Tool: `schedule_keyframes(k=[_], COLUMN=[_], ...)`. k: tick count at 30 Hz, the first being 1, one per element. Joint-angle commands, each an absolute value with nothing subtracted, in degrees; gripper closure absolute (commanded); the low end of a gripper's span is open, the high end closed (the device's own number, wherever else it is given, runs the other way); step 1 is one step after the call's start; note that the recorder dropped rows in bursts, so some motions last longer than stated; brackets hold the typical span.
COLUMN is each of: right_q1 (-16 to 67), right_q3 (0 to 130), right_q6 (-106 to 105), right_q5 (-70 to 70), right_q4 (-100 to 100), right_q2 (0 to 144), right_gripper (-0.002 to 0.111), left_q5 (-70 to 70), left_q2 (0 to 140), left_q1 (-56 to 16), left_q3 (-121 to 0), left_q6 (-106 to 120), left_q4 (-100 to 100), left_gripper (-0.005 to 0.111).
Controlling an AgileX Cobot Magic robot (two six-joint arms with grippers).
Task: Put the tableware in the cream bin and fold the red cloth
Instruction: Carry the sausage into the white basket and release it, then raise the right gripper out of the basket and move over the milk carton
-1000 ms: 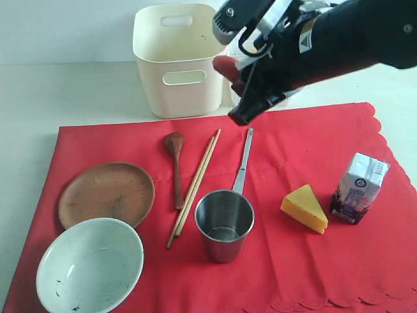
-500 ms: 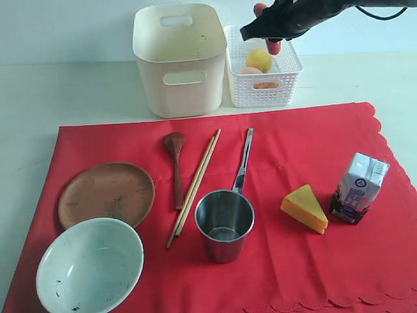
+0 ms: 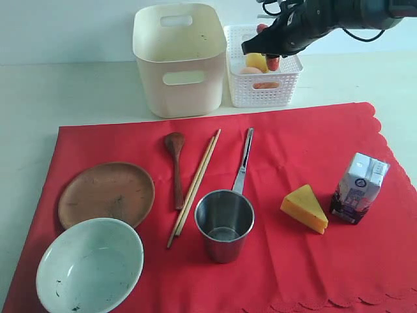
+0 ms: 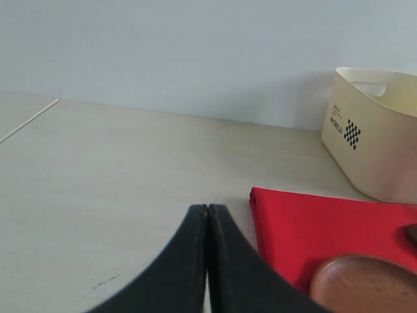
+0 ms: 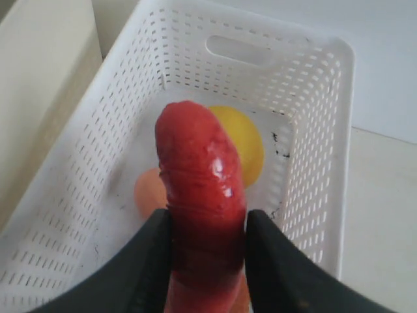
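While the right claw (image 5: 207, 225), clamped on the red sausage (image 5: 199, 163), hangs over the white lattice basket (image 3: 264, 91) at the far edge of the surface (image 3: 65, 91), the tableware lies toward the near edge on the red cloth (image 3: 293, 261): plate (image 3: 106, 193), bowl (image 3: 89, 267), spoon (image 3: 176, 169), chopsticks (image 3: 194, 189), cup (image 3: 224, 225). Spoon and chopsticks run lengthwise near-to-far, toward the cream bin (image 3: 182, 91). The left claw (image 4: 207, 212), fingers together over bare surface beside the cloth's far left corner, is probably nearer plate and bowl.

The cream bin (image 4: 378, 140) bears the word "WORLD" beside a checkered square.
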State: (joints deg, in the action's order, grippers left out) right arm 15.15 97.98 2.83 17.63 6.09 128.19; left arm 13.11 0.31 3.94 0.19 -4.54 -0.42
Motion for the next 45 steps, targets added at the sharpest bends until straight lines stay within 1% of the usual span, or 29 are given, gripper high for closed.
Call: schedule_keyframes(k=[1,7,10,17,27,29,32,37,40,41,45], right_q1=[14.99,14.99,14.99,14.99,14.99,14.99,14.99,14.99,14.99,14.99,14.99], right_q3=[98.72,98.72,98.72,98.72,98.72,98.72,98.72,98.6,98.6,98.6,98.48], right_q6=[3.08,3.08,3.08,3.08,2.59,2.59,2.59,2.59,2.59,2.59,1.0], right_q5=[16.74,16.62,16.72,21.45,30.67,33.55,37.29,42.82,45.79,46.56,48.16], right_q4=[6.26,6.26,6.21,6.27,8.01,8.2,8.2,8.2,6.56,5.99,3.05], right_q2=[127.91,127.91,127.76,124.58,115.51,113.4,110.39,105.96,103.66,102.92,100.18], right_gripper=[0.071,0.043,0.034,0.032,0.033,0.037,0.053,0.088,0.105,0.108,0.108], left_q5=[12.42,12.42,12.42,12.42,12.42,12.42,12.42,12.42,12.42,12.42,12.42], left_q2=[0.0,0.0,0.0,0.0,0.0,0.0,0.0,0.0,0.0,0.0,0.0], left_q1=[3.96,3.96,3.96,3.96,3.96,3.96,3.96,3.96,3.96,3.96,3.96], left_q3=[0.0,0.0,0.0,0.0,0.0,0.0,0.0,0.0,0.0,0.0,0.0], left_q6=[-4.52,-4.52,-4.52,-4.52,-4.52,-4.52,-4.52,-4.52,-4.52,-4.52,-4.52], left_q4=[-0.77,-0.77,-0.77,-0.77,-0.77,-0.77,-0.77,-0.77,-0.77,-0.77,-0.77], left_gripper=[0.105,0.105,0.105,0.105,0.105,0.105,0.105,0.105,0.105,0.105,0.105])
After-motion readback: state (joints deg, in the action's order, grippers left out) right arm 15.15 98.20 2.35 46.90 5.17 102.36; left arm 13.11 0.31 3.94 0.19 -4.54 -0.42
